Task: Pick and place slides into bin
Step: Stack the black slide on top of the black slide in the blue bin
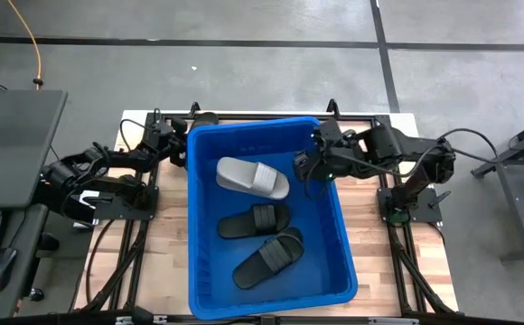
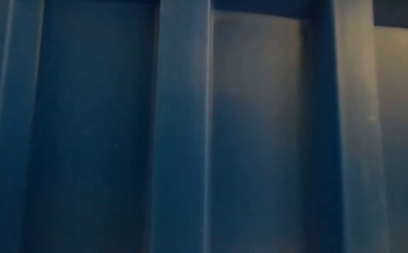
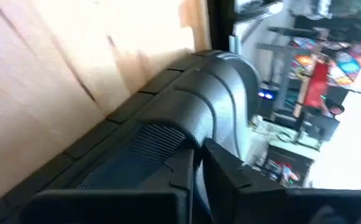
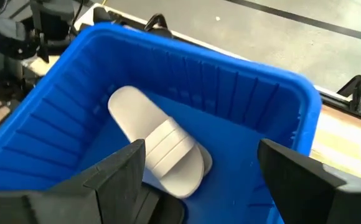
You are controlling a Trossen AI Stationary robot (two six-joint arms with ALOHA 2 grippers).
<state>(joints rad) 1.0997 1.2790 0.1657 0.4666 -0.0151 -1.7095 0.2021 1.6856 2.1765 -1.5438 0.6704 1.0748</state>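
the low view is filled by the ribbed outer wall of the bin (image 2: 190,126), pressed close to the lens; nothing else shows there

in the high view the bin (image 1: 199,226) occupies the centre of the wooden worktop (image 1: 167,262), long side running from the lower edge toward the upper middle of the frame. three slides lie on its floor. nearest the lower edge is a black slide (image 1: 269,258), angled, toe toward upper right. just above it, close by but whether touching cannot be told, lies a second black slide (image 1: 254,221), more nearly level. above that, in the upper half of the bin, lies a light grey slide (image 1: 253,177), strap toward the right

the right tool (image 1: 305,168) hangs over the upper right part of the bin, inside its rim line, to the right of the light grey slide. its fingers stand wide apart and hold nothing; in the right wrist view the two dark fingers (image 4: 115,171) frame the light grey slide (image 4: 159,149) lying on the blue floor below, clear of both

the left tool (image 1: 88,204) is close beside the upper left rim of the bin, the arm folded back on itself. in the left wrist view its fingers (image 3: 187,180) are drawn together to a narrow line with nothing between them, pointing along the worktop plank toward a grey ribbed part of the arm

beyond the worktop, grey floor with dark lines fills the upper frame, a dark desk at far left
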